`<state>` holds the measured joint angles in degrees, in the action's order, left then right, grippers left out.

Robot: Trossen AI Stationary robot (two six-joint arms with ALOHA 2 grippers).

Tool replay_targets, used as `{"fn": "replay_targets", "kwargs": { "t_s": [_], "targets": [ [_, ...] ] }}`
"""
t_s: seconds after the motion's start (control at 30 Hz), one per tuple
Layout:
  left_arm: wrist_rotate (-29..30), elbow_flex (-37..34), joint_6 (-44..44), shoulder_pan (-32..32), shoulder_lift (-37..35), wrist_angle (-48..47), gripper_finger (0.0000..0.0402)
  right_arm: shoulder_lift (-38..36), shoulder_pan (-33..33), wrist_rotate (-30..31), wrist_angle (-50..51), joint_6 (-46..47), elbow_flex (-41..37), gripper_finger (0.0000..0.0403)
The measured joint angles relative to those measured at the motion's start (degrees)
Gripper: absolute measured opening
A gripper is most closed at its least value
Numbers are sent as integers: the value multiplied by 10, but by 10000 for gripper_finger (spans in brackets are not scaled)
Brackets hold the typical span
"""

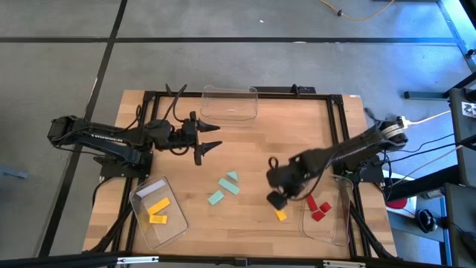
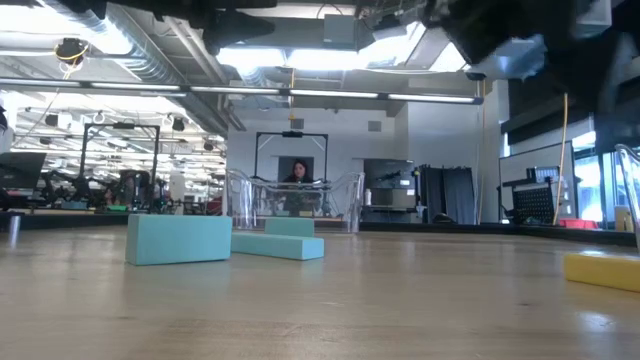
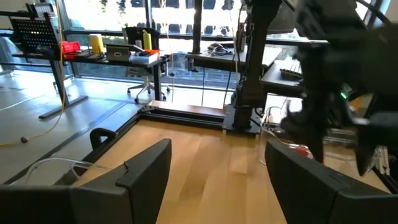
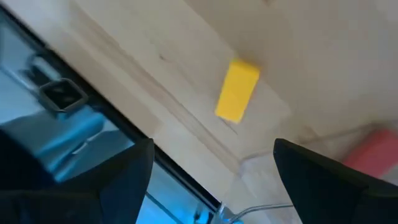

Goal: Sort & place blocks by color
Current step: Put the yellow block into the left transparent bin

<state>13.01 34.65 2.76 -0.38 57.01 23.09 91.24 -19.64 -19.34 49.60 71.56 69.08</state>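
My right gripper (image 1: 277, 198) (image 4: 212, 149) hangs open above the table's near right part, just over a lone yellow block (image 1: 280, 215) (image 4: 237, 90) that lies flat on the wood and shows between its fingers. Three mint-green blocks (image 1: 224, 187) (image 2: 178, 240) lie flat together mid-table. Two yellow blocks (image 1: 158, 211) lie in the near-left clear bin (image 1: 141, 195). Red blocks (image 1: 320, 208) (image 4: 373, 149) lie in the near-right clear bin (image 1: 343, 223). My left gripper (image 1: 214, 137) (image 3: 217, 149) waits open above the table's far left part, touching nothing.
A third clear bin (image 1: 230, 112) (image 2: 295, 200) stands at the table's far edge with nothing showing in it. Black frame rails (image 1: 338, 119) run along the table's sides. Bare wood lies between the mint blocks and the far bin. A person sits far behind the table.
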Motion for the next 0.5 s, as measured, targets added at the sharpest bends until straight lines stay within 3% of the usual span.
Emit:
{"fn": "replay_targets", "kwargs": {
  "t_s": [0.17, 0.5],
  "targets": [
    [0, 0, 0, 9, 0, 0, 251, 60, -35, 1, -7, 61, 0, 332],
    [0, 0, 0, 23, 0, 0, 251, 136, -42, 28, -38, 68, 0, 332]
  ]
}}
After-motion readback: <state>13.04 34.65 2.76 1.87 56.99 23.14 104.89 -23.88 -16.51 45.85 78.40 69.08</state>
